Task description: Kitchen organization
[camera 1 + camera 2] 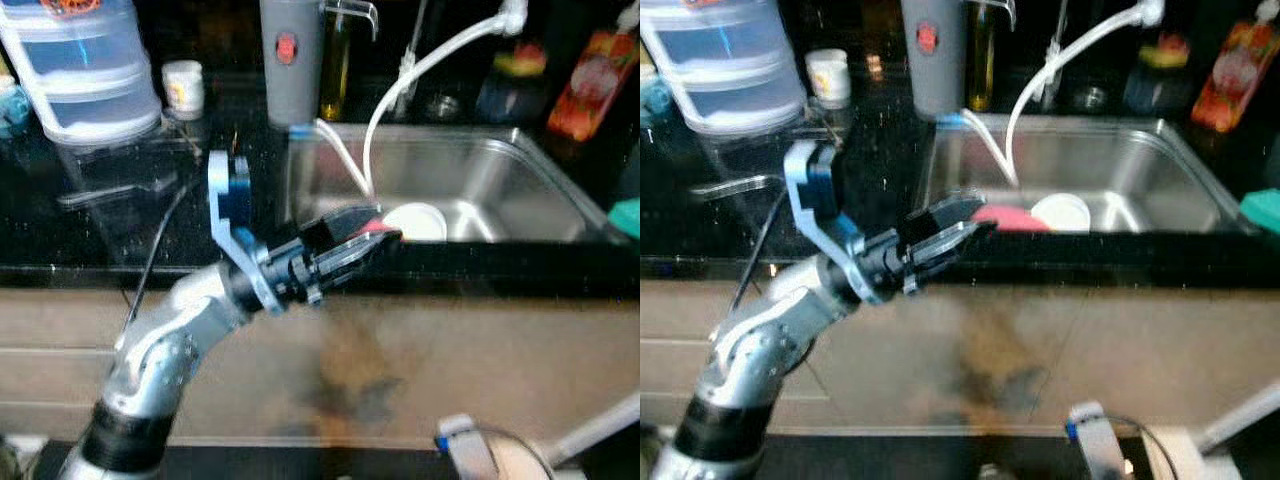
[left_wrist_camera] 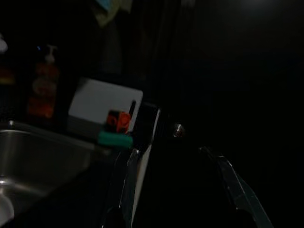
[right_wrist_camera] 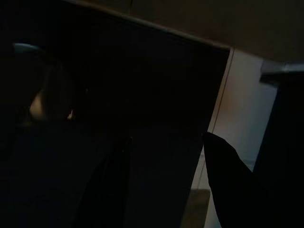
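Note:
My left gripper [image 1: 378, 243] reaches over the black counter's front edge at the near left corner of the steel sink [image 1: 520, 175]. Its fingers stand a little apart with nothing between them; the left wrist view shows the same gap [image 2: 180, 190]. Just beyond the fingertips, inside the sink, lie a red-pink item [image 1: 1005, 217] and a white bowl [image 1: 417, 221]. The right arm [image 1: 600, 428] hangs low at the bottom right. In the dark right wrist view, my right gripper [image 3: 166, 185] is open and holds nothing.
On the counter stand stacked clear containers [image 1: 85, 70], a small white jar [image 1: 183, 88], a grey cylinder with a red button [image 1: 292, 60] and an oil bottle [image 1: 337, 60]. A white hose [image 1: 420, 70] curves into the sink. An orange bottle [image 1: 590, 85] and a teal sponge [image 1: 627, 215] sit right.

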You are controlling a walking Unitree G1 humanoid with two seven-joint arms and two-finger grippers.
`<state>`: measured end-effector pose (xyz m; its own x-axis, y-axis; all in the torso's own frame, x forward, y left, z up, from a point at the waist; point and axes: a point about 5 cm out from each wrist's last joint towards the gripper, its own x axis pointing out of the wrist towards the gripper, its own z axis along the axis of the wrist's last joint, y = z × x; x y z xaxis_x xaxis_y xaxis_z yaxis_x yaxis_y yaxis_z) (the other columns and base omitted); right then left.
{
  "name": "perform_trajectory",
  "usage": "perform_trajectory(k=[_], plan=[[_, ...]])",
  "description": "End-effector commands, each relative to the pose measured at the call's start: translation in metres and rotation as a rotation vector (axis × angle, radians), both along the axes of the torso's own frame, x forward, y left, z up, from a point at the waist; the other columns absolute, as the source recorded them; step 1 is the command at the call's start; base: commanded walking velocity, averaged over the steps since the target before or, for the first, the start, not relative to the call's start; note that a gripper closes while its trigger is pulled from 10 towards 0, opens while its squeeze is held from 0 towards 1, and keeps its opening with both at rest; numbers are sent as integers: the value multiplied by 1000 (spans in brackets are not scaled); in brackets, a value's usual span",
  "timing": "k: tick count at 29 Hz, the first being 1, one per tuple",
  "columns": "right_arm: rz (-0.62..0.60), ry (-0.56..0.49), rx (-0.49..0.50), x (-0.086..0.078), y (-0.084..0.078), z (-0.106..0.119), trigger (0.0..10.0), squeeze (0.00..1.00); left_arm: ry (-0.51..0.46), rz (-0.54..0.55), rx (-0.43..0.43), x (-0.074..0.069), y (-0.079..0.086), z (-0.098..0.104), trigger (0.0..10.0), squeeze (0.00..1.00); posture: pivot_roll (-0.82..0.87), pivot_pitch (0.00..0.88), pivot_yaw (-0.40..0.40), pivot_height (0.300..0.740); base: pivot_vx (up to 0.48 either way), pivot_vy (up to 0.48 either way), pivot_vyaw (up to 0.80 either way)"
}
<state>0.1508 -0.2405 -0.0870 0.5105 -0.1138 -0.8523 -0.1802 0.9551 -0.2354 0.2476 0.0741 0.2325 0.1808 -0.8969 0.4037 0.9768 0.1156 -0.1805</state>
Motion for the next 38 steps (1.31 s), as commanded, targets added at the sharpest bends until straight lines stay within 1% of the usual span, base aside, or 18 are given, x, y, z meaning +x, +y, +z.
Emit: perform_trajectory(k=[1, 4, 11, 14, 15, 17, 19, 20, 23, 26, 28, 29, 30, 32, 33, 34, 35, 38], plan=[[6, -13, -1, 5, 0, 2, 10000, 0, 16, -22, 32, -2, -1, -7, 10000, 0, -37, 0, -3, 740, -240, 0, 0], [7, -11, -2, 5, 0, 2, 10000, 0, 47, -49, 69, -3, 3, -18, 10000, 0, -37, 0, -3, 740, 0, 0, 0], [13, -5, -4, 4, 1, 1, 10000, 0, 198, -126, 297, -12, 23, -83, 10000, 0, -39, 0, 2, 740, 0, 0, 0], [16, -3, -7, 4, 1, 1, 10000, 0, 241, -140, 372, -16, 30, -103, 10000, 0, -39, 0, 3, 740, 0, 0, 0], [20, -1, -9, 3, 1, 1, 10000, 0, 286, -109, 439, -15, 37, -121, 10000, 0, -43, 0, 7, 740, 0, 0, 0], [21, 0, -10, 3, 1, 1, 10000, 0, 295, -102, 456, -15, 39, -125, 10000, 0, -43, 0, 7, 740, 0, 0, 0], [23, 3, -13, 3, 1, 1, 10000, 0, 367, -75, 533, -16, 50, -149, 10000, 0, -43, 0, 7, 740, 0, 0, 0], [23, 3, -13, 3, 1, 1, 10000, 0, 367, -75, 533, -16, 50, -149, 10000, 0, -43, 0, 7, 740, 0, 0, 0], [27, 7, -17, 3, 1, 1, 10000, 0, 474, -34, 646, -23, 64, -186, 10000, 0, -44, 0, 10, 740, 0, 0, 0], [30, 12, -20, 2, 1, 0, 10000, 0, 558, 3, 676, -28, 70, -208, 10000, 0, -44, 0, 12, 740, 0, 0, 0], [35, 20, -24, 2, 1, 0, 10000, 0, 619, 79, 720, -28, 75, -226, 10000, 0, -46, 0, 12, 740, 0, 0, 0], [35, 20, -24, 2, 1, 0, 10000, 0, 619, 79, 720, -28, 75, -226, 10000, 0, -46, 0, 12, 740, 0, 0, 0], [40, 27, -27, 1, 1, 0, 10000, 0, 678, 149, 772, -29, 80, -243, 10000, 0, -49, 0, 13, 740, 0, 0, 0], [42, 29, -28, 1, 1, 0, 10000, 0, 692, 164, 788, -30, 81, -247, 10000, 0, -50, 0, 12, 740, 0, 0, 0], [43, 31, -30, 1, 1, 0, 10000, 0, 703, 179, 815, -32, 82, -251, 10000, 0, -51, 0, 11, 740, 0, 0, 0], [49, 35, -33, 1, 1, 0, 10000, 0, 744, 212, 884, -38, 84, -265, 10000, 0, -54, 0, 11, 740, 0, 0, 0], [49, 35, -33, 1, 1, 0, 10000, 0, 744, 212, 884, -38, 84, -265, 10000, 0, -54, 0, 11, 740, 0, 0, 0], [75, 49, -45, 1, 0, 0, 10000, 0, 788, 287, 989, -46, 88, -283, 10000, 0, -68, 0, 6, 740, 0, 0, 0]])
